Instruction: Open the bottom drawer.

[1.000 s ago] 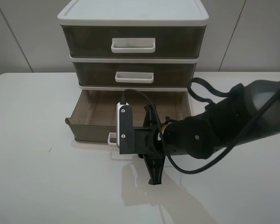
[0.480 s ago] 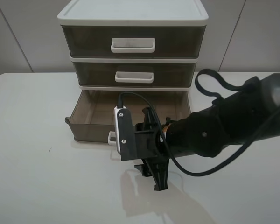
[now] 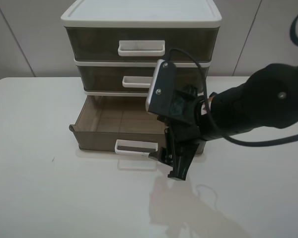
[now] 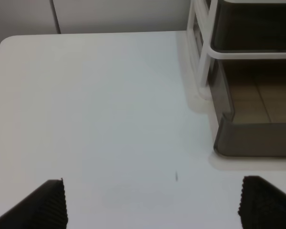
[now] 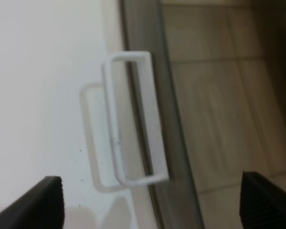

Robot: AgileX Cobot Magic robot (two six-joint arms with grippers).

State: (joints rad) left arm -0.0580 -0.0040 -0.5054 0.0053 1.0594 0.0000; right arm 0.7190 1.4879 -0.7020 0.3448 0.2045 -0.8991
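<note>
Surface (image 3: 39, 198): white, carries the 3-tier drawer unit (image 3: 141, 20) at its far side. Top 2 drawers sit flush in the frame.

Bottom drawer (image 3: 114, 121): lowest tier, drawn well out of the frame toward the camera, brown floor exposed and nothing seen inside. Judged open, or near enough; the task looks all but done. Its front wall sits just beyond the right arm's fingers, on the unit's side of them.

Handle (image 5: 133, 119): white loop on the drawer front, free, nothing hooked through it. In the right wrist view it lies between the 2 finger tips but farther out, not touched by either.

Right fingers (image 3: 175, 161): hanging above the surface just in front of the drawer's right front corner, pointing down. Spread wide in the wrist view, 1 dark tip (image 5: 38, 202) at each edge of the frame. Nothing held, nothing touched. Pose reads as clear of the handle so the drawer sits where it is.

Left fingers (image 4: 152, 205): wide apart, empty, over bare surface. The drawer's left front corner lies ahead of them and off to 1 side, well clear. Judged parked out of the way.
</note>
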